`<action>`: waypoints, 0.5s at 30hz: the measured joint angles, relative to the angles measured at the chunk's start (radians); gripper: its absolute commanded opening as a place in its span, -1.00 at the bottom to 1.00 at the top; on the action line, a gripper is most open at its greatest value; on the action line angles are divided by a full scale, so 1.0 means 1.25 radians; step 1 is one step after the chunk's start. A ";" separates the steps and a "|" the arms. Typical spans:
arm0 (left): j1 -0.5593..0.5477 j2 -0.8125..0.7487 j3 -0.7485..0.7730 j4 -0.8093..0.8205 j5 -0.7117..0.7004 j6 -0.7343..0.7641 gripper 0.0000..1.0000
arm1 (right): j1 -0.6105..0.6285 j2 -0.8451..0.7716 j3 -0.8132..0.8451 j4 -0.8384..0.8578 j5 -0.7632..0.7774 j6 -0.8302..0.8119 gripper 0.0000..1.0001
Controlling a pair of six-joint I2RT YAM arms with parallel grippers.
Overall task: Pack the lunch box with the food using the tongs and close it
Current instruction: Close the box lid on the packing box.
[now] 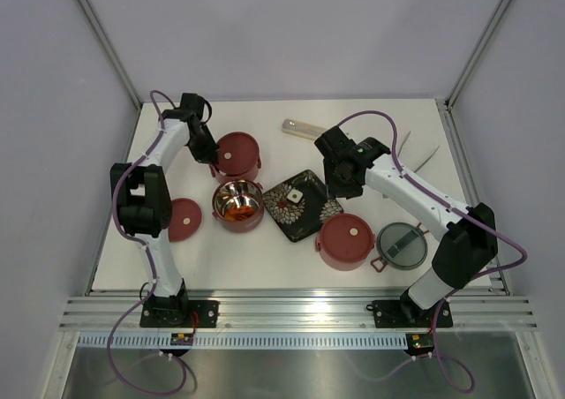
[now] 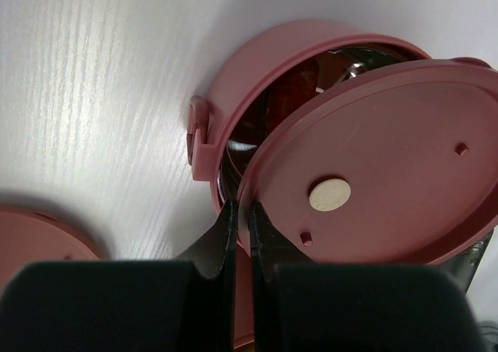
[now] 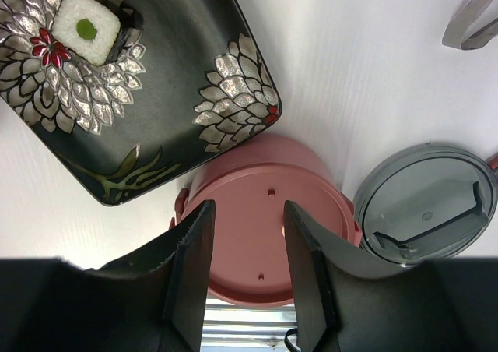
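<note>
— What is hidden or hard to read on the table?
— The right arm crosses the tongs at the far right, so only their thin silvery arms show. The plate is cut off in the right wrist view, with a white square on it.

— And the bowls?
— The back bowl shows steel with a reddish gleam, but I cannot tell what is in it. The open bowl beside the plate holds orange food, too small to sort. The lidded bowl hides its contents.

— The grippers?
— The left gripper is pinched nearly closed on the rim of a disc lid, held tilted over the back bowl. The right gripper hangs about half spread above the lidded bowl, holding nothing.

— Smaller pieces?
— The grey top lid lies just beside the lidded bowl, and a loose lid lies left of the open bowl.
</note>
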 measured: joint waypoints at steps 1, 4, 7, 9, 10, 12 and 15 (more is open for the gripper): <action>-0.002 0.003 0.003 -0.004 0.000 0.000 -1.00 | 0.000 0.000 0.000 0.000 0.001 0.000 -0.04; -0.004 0.007 0.007 -0.009 -0.001 0.000 -1.00 | 0.000 0.000 0.000 0.000 0.002 0.001 -0.04; -0.005 0.007 0.007 -0.016 -0.006 0.000 -1.00 | 0.000 0.000 0.000 0.000 0.003 0.001 -0.04; -0.005 0.008 0.011 -0.026 -0.012 0.000 -1.00 | 0.000 0.000 0.000 0.000 0.003 0.001 -0.04; -0.006 0.009 0.014 -0.032 -0.017 0.000 -1.00 | 0.000 0.000 0.000 0.000 0.003 0.001 -0.04; -0.006 0.011 0.023 -0.042 -0.031 0.000 -1.00 | 0.000 0.000 0.000 -0.001 0.003 0.001 -0.04; -0.006 0.013 0.031 -0.052 -0.046 0.000 -1.00 | 0.000 0.000 0.000 -0.001 0.003 0.001 -0.04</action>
